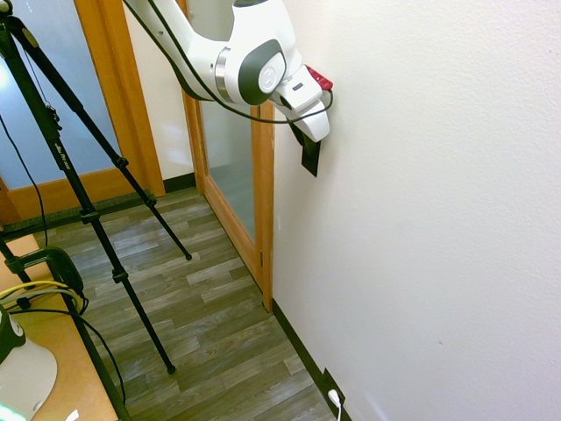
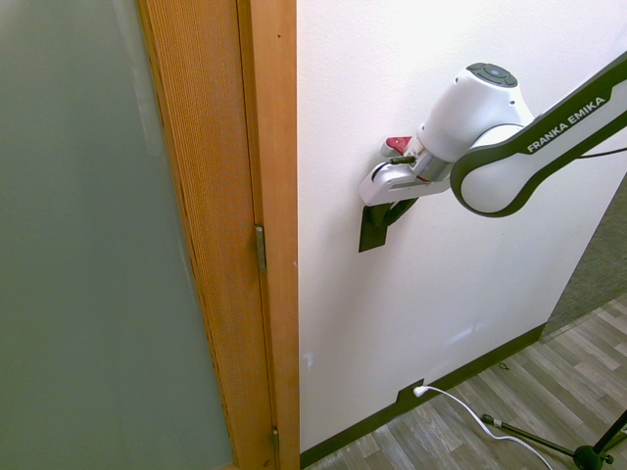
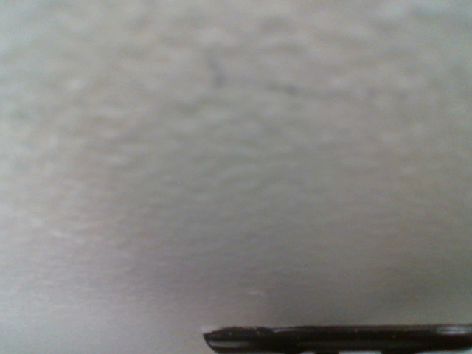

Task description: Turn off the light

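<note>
Centrally in the second exterior view, the arm (image 2: pixel 480 122) reaches in from the right and ends at the wall (image 2: pixel 441 294), its gripper (image 2: pixel 394 211) at the switch (image 2: pixel 372 235). The switch, a small black upright plate, is mounted on the wall beside the wooden door frame (image 2: pixel 278 313); its lower part shows beneath the arm's white end, the upper part being hidden. Whether the fingers are spread or pressed together cannot be told, nor whether they touch the switch. A red part (image 2: pixel 398 145) shows at the wrist. Well below the switch, a black outlet (image 2: pixel 406 396) carries a white plug (image 2: pixel 421 391) with its cord (image 2: pixel 470 412), at the dark baseboard (image 2: pixel 509 355). A glass pane (image 2: pixel 88 245) fills the door. In the first exterior view, a table (image 1: pixel 79 360) stands over the wood-patterned floor (image 1: pixel 210 307), bearing a white object (image 1: pixel 28 381), partly cut off. The wrist view gives blurred, textured wall with faint dark marks (image 3: pixel 287 90).
</note>
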`<state>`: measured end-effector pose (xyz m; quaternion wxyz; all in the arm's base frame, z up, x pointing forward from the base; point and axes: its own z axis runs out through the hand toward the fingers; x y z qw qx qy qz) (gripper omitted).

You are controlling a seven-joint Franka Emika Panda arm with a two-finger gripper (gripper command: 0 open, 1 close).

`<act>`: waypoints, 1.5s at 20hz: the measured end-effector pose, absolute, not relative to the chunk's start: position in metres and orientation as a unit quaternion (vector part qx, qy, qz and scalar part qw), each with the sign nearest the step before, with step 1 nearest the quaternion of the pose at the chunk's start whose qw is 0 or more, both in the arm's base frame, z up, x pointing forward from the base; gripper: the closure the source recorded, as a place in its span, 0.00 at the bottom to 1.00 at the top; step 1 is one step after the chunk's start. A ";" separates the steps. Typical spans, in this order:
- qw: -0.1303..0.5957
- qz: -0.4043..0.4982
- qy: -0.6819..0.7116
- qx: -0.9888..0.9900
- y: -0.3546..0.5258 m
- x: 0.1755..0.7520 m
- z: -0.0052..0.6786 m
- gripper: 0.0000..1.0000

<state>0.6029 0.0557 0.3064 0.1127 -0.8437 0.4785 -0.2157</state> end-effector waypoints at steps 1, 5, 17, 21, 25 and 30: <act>0.113 -0.215 0.479 -0.843 0.056 0.603 0.306 1.00; 0.113 -0.212 0.481 -0.843 0.062 0.606 0.305 1.00; 0.101 -0.191 0.493 -0.843 0.063 0.616 0.287 0.00; 0.108 -0.194 0.488 -0.844 0.061 0.613 0.287 0.00; 0.124 -0.210 0.475 -0.845 0.059 0.603 0.285 0.00; 0.133 -0.216 0.458 -0.852 0.066 0.584 0.297 0.00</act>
